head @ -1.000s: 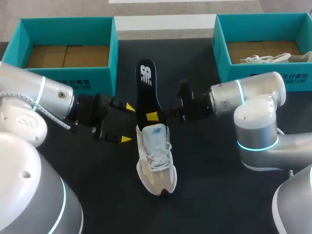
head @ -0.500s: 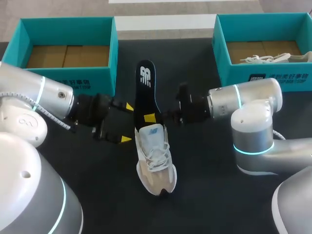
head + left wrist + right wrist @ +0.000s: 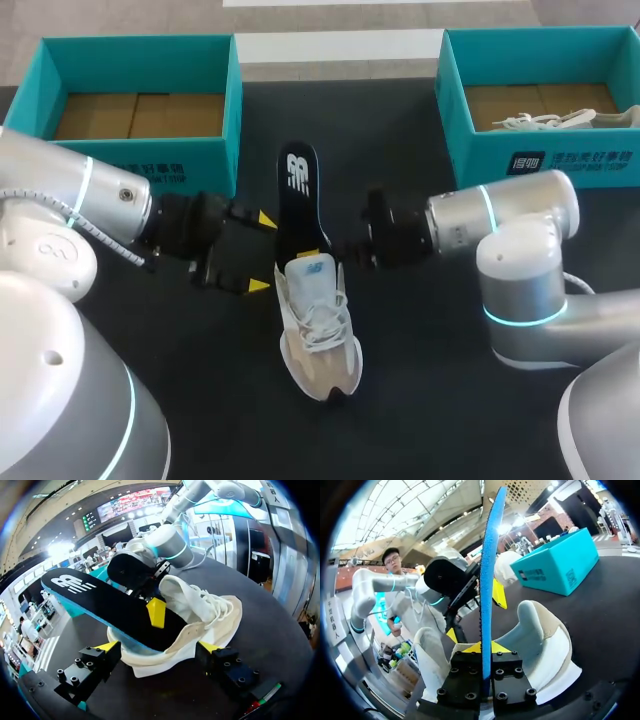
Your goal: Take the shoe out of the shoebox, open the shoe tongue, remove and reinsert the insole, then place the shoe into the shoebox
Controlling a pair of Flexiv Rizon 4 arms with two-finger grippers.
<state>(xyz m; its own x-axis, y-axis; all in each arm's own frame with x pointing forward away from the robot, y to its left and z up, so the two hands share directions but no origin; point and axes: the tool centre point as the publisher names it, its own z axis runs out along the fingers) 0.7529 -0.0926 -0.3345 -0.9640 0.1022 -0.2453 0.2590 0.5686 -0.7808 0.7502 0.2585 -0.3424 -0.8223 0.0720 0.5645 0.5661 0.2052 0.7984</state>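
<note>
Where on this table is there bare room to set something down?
Bare table: between left shoebox and right shoebox, and either side of the shoe's toe. Crowded: mid-table, where left gripper, right gripper and insole meet.

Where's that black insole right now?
In the head view, mid-table: the insole sticks out of the shoe at its heel, pinched by the right gripper.
</note>
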